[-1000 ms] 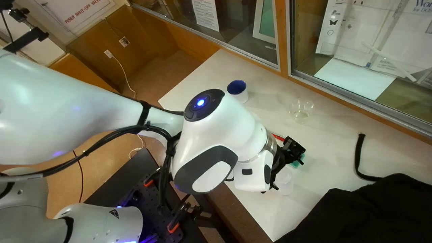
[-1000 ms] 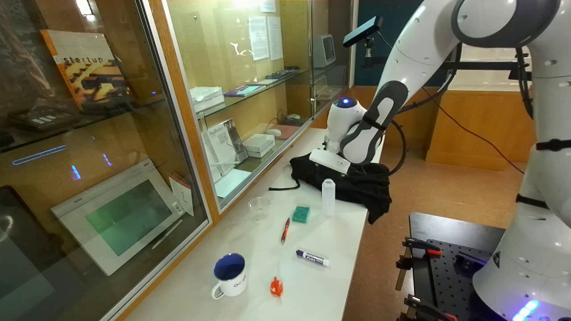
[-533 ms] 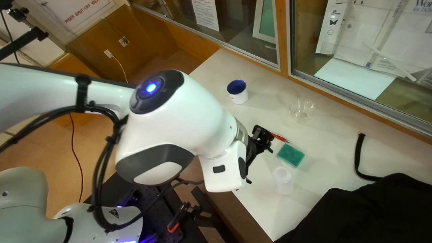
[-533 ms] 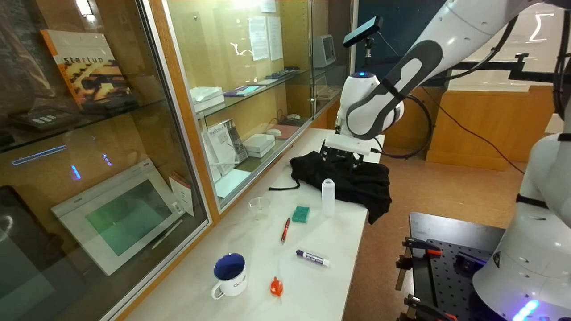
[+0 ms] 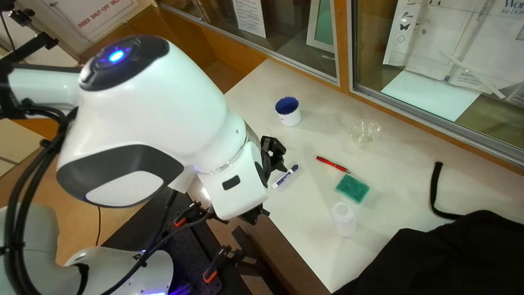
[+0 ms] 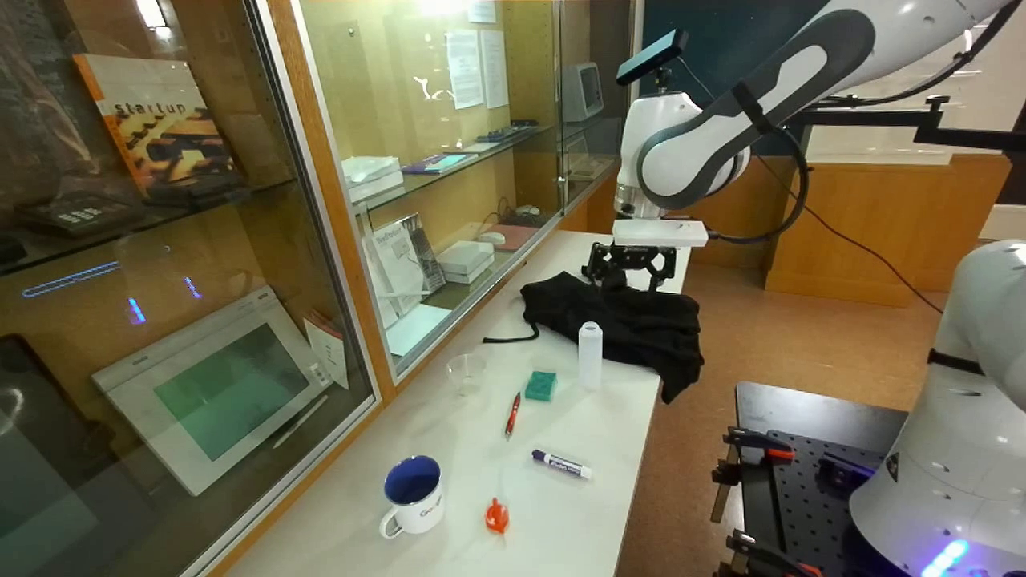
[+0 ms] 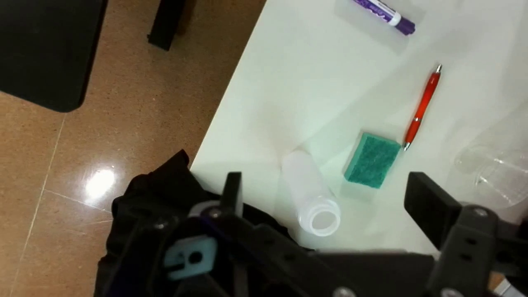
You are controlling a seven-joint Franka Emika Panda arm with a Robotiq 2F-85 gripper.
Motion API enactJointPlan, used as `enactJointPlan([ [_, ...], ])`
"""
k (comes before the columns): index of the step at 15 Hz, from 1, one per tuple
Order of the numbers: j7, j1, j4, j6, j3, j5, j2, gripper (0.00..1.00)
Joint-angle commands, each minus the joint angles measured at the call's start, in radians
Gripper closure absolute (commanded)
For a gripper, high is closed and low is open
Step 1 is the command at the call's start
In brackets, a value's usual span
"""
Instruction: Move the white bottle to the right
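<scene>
The white bottle is a whitish, slightly translucent plastic bottle standing upright on the white table with an open top. It also shows in an exterior view, in front of the black cloth. In the wrist view the bottle lies between the fingers as seen, with its round mouth toward the camera. My gripper is open and empty, with its fingers wide apart. In an exterior view the gripper hangs above and apart from the bottle, in front of the far end of the table.
A green sponge and a red pen lie beside the bottle. A purple marker, a blue-lined mug, a clear cup and an orange object are on the table. Black cloth covers one end. Glass cabinets line the back.
The arm has drawn back toward its base and risen, and the hand has turned to point almost straight down. The marker, pen and sponge have come into view from behind it. The bottle has not moved.
</scene>
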Motion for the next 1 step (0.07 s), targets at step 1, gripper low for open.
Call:
enactJointPlan([
  [1,-0.053,-0.017,-0.015,-0.076,0.054,-0.030,-0.052,0.00],
])
